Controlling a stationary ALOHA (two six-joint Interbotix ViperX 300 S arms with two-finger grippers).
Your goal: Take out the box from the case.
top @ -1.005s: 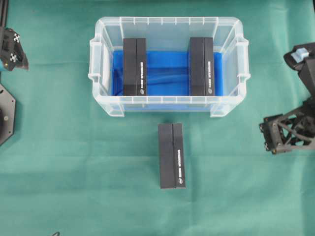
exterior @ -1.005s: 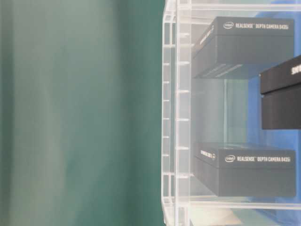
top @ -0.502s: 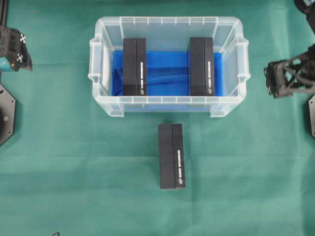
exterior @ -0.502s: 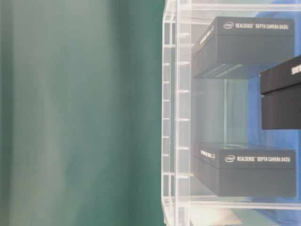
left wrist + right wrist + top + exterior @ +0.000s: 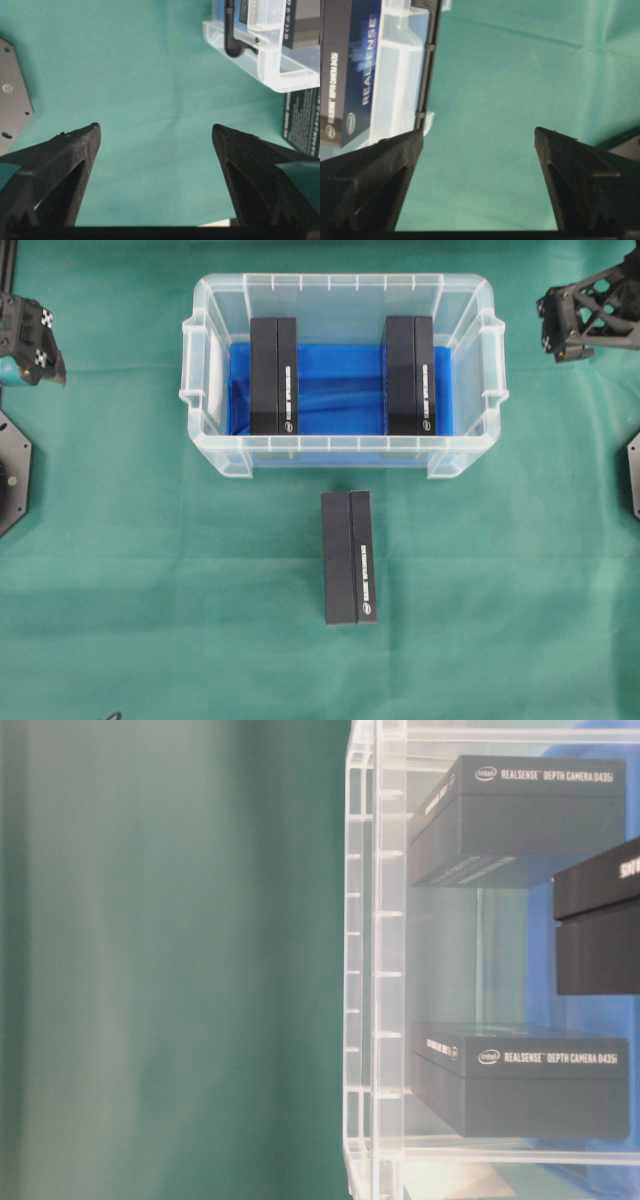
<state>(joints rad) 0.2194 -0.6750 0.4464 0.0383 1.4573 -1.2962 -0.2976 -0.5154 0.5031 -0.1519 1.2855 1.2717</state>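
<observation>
Overhead exterior view: my green-clothed surface [image 5: 150,570] carries one black box [image 5: 349,556] lying just outside the case [image 5: 340,452], two more inside on blue cloth [image 5: 340,390]. My left tool [image 5: 156,145] and right tool [image 5: 479,145] gape apart, empty, partly cropped.

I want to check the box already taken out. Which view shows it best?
The overhead view: the whole black box on the cloth lies outside the case. The left wrist view catches only its edge; the table-level view shows part; the right wrist view misses it.
</observation>
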